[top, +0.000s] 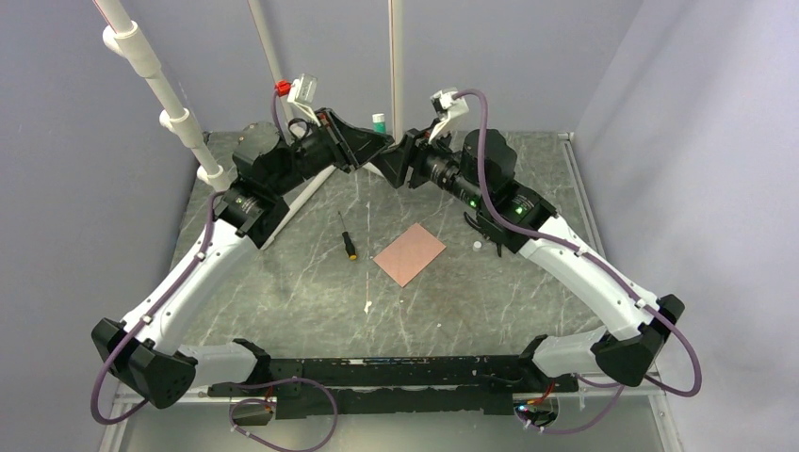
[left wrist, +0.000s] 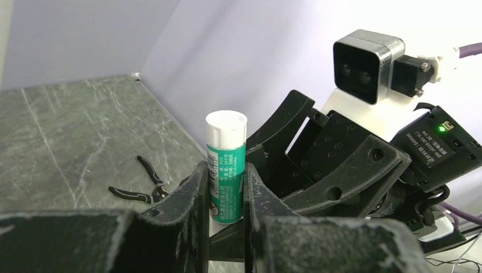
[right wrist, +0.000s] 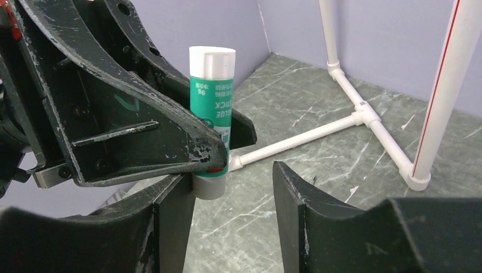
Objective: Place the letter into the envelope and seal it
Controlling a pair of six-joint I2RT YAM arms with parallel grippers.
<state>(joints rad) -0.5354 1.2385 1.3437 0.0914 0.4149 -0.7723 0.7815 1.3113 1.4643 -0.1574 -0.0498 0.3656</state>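
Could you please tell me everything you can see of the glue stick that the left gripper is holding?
The glue stick is a small, plastic-looking cylinder with a white end on top, a green label with white print that includes the word GLUE, and a grey end below. It stands upright near the far wall, clamped at mid-body between the fingers of the left gripper. The right gripper faces it with jaws open. The grey end sits close beside one of those fingers, but whether they touch is unclear.
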